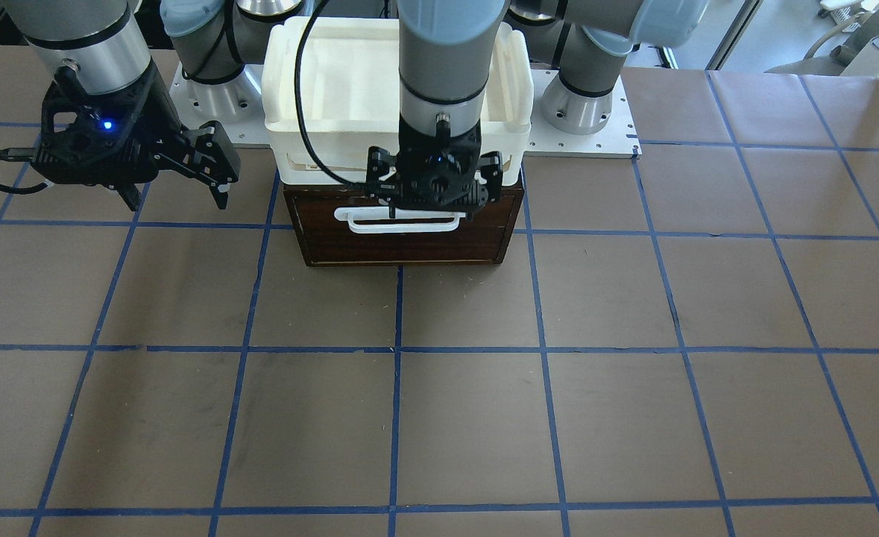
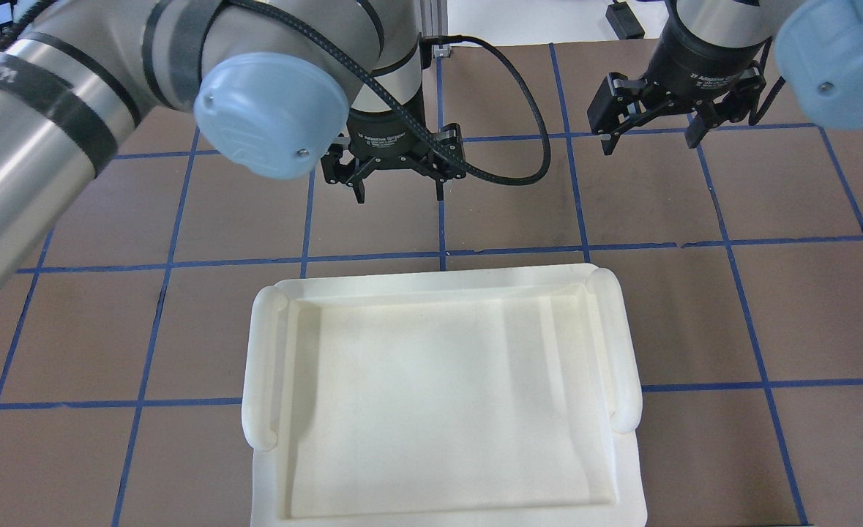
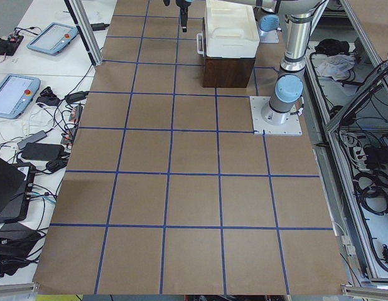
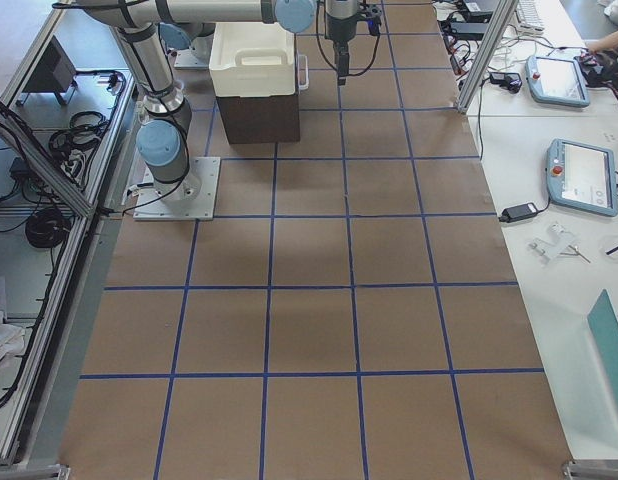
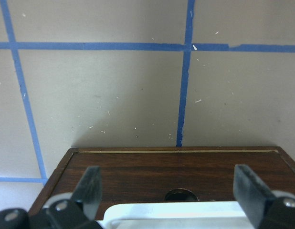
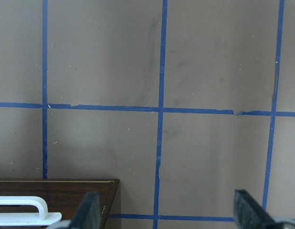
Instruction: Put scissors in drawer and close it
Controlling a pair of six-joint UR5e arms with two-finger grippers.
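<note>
The drawer [image 1: 402, 242] shows its dark brown front and white bar handle [image 1: 402, 222] under a white tray. None of its pale interior shows, so it looks shut. My left gripper [image 1: 433, 212] is open, just above and in front of the handle, fingers to either side of its middle. In the left wrist view the fingers [image 5: 90, 186] stand wide apart over the drawer front [image 5: 176, 167] and handle [image 5: 185, 210]. My right gripper [image 1: 174, 195] is open and empty, hovering beside the drawer. The scissors are not in view.
A white plastic tray [image 2: 263, 380] sits on top of the drawer's box and overhangs it. The table [image 1: 484, 418] is brown paper with a blue tape grid. The arm bases stand behind the box [image 1: 588, 104].
</note>
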